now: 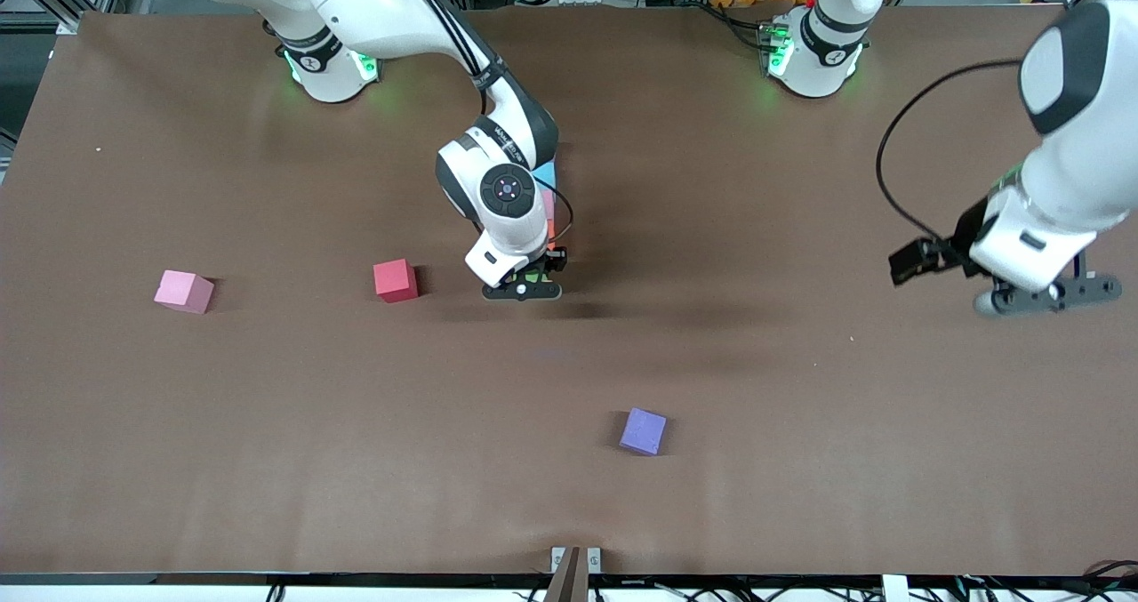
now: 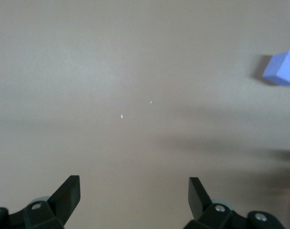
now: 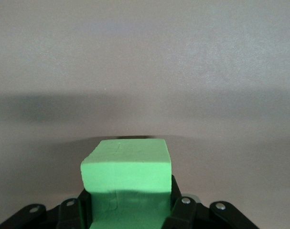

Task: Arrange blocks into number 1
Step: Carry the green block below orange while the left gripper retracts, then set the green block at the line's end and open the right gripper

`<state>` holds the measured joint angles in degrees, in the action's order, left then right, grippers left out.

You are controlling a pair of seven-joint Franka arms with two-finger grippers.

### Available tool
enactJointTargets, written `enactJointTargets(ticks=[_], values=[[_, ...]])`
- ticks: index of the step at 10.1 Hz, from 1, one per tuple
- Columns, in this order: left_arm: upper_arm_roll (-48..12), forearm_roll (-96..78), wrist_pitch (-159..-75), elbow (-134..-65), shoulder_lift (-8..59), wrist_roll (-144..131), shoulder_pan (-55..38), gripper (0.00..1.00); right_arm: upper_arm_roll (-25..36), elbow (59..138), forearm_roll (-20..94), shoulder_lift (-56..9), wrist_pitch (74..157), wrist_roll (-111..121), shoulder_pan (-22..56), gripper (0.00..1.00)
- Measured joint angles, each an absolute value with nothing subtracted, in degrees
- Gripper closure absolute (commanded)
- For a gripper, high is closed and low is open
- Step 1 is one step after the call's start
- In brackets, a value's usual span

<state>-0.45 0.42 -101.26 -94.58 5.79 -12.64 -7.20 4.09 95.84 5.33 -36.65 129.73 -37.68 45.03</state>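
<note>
Blocks are scattered over the brown table point(image 1: 800, 389), and in the front view six lie loose or part-hidden while a seventh is carried. One pink block point(image 1: 184, 292) sits toward the right arm's end of the table; one red block point(image 1: 396, 280) rests near the middle; one purple block point(image 1: 644, 431) lies closest to the front edge. A sliver of light blue block point(image 1: 545, 173) is glimpsed just past the right arm's wrist, with hints of pink and orange below it; a column for the figure 1 is probably being built there. The right gripper point(image 1: 524, 288) is seen low over the table at that column's nearer end, and a bit of green shows between its fingers. The left gripper point(image 1: 1049, 295) is moving over the left arm's end of the table.

From the left wrist view, the left gripper point(image 2: 134, 198) is shown spread wide and empty over bare tabletop, with the purple block point(image 2: 282, 68) off to one side.

From the right wrist view, one green block point(image 3: 127, 183) is pinched squarely by the right gripper point(image 3: 129, 210), its underside close to the surface, likely so it can be set down in line
</note>
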Motion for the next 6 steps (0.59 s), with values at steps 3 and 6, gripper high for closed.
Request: enactJointTargets(ticks=[3,6], values=[[-4.31,0.43,-98.92,-97.47,-0.48,-7.33,-3.28,0.0,4.13,95.89,5.32,-37.01,130.44,-37.72,45.05,1.0],[-6.47,0.43,-98.9,-94.96,0.61,-7.18,-3.01,0.0,4.11,95.89,5.32,-37.61,131.53,-38.38,45.59,1.0]])
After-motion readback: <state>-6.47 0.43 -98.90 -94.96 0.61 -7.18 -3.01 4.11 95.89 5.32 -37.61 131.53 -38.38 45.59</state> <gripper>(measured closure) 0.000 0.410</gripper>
